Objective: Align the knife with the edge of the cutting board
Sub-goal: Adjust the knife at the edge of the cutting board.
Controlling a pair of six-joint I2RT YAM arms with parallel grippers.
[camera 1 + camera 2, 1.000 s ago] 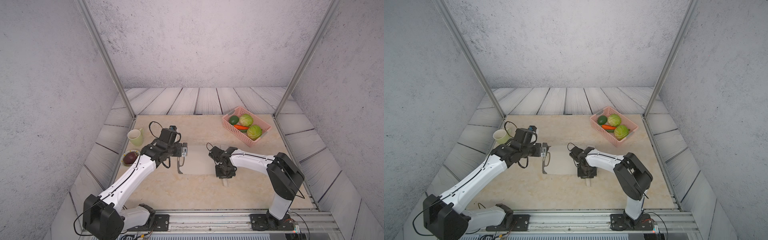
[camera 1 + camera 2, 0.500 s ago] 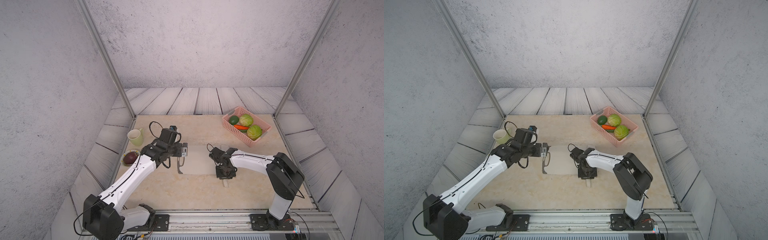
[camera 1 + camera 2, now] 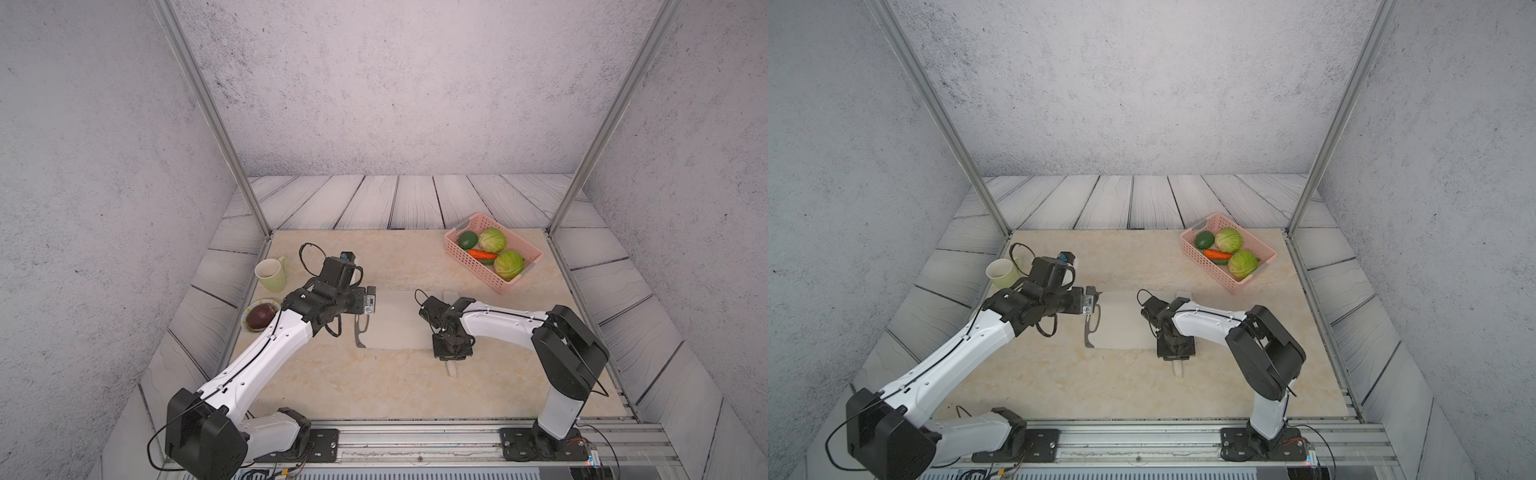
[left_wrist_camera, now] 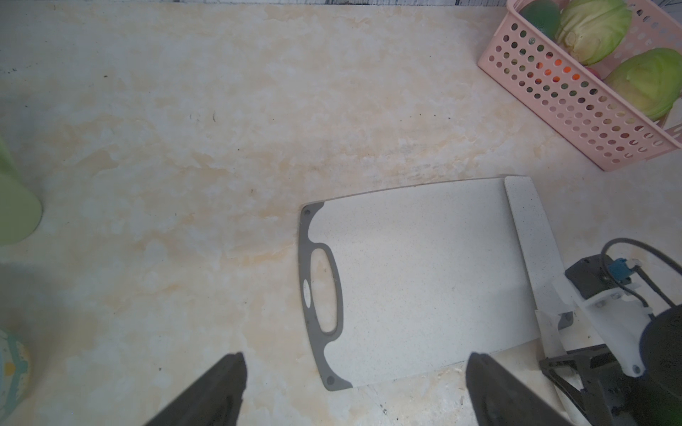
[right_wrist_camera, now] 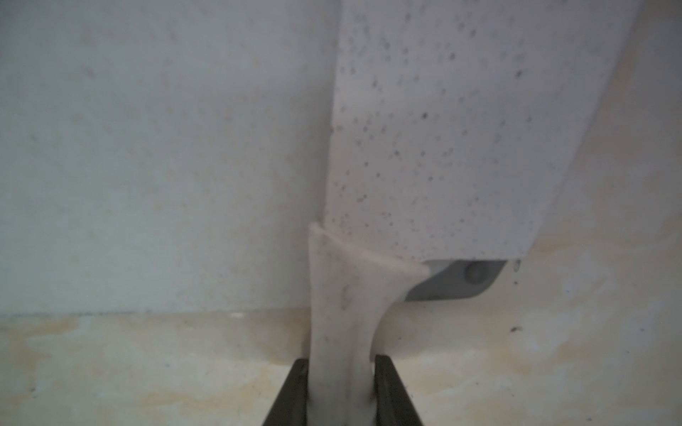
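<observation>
- Hardly anything has shifted over the last second. Both arms sit where they were, and the knife (image 4: 531,236) lies just as it did.
- On my right gripper (image 5: 341,387) the jaws are pinched nearly closed on the knife's handle. It sits low over the tabletop (image 3: 374,386), just off the near long edge of the cutting board (image 4: 424,276).
- My left gripper (image 4: 356,356) stands spread wide with nothing in it, hovering over the board's slotted end.
- The blade lies flat along the board's end opposite the slot, covering the grey trim there — only one grey corner peeks out by the heel in the right wrist view. The handle juts past the board toward the tabletop's front edge.
- I judge this to be the final squaring-up: the blade looks close to parallel with that end edge, though I can't tell whether it is flush.
- Next I'd want at most a slight twist at the handle, then to open the fingers and lift straight up — so the knife isn't dragged out of line.
</observation>
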